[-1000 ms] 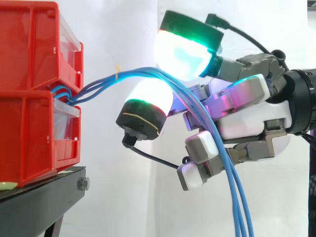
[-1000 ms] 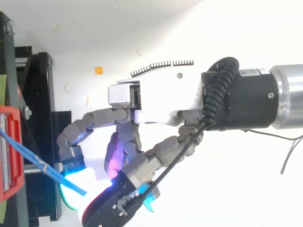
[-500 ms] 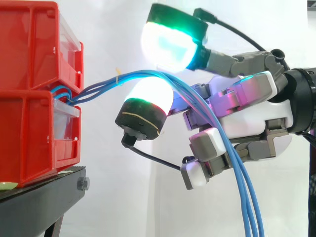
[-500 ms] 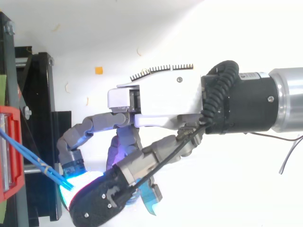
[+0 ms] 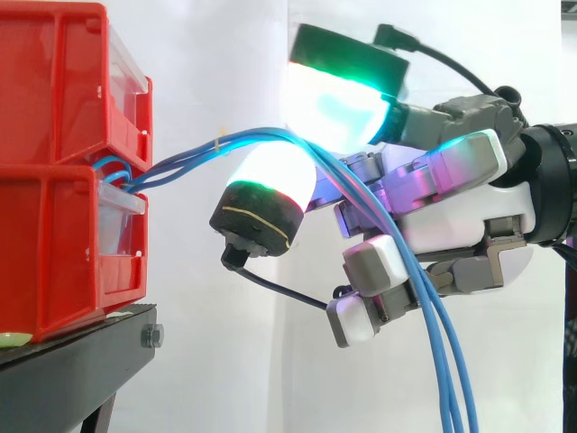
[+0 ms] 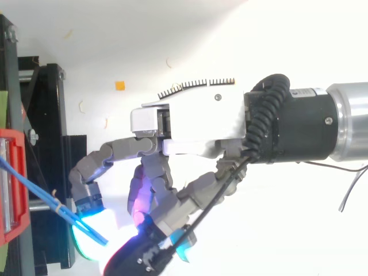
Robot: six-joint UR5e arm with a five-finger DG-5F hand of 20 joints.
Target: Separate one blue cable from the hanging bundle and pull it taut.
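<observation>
Blue cables (image 5: 180, 162), three strands by my count, arch out from two stacked red bins (image 5: 54, 90) at the stand's (image 5: 72, 361) edge; my hand (image 5: 451, 212) curls round them, two glowing pads (image 5: 338, 95) pinching the bundle.

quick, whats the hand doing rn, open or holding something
Hand: shut, its fingers curled round the blue cables, which pass between two glowing pads.

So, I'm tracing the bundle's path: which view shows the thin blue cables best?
The side view: the thin blue cables run from the red plastic bins, arch across the hand, then hang down. The top view catches a short stretch of them beside the bins.
</observation>
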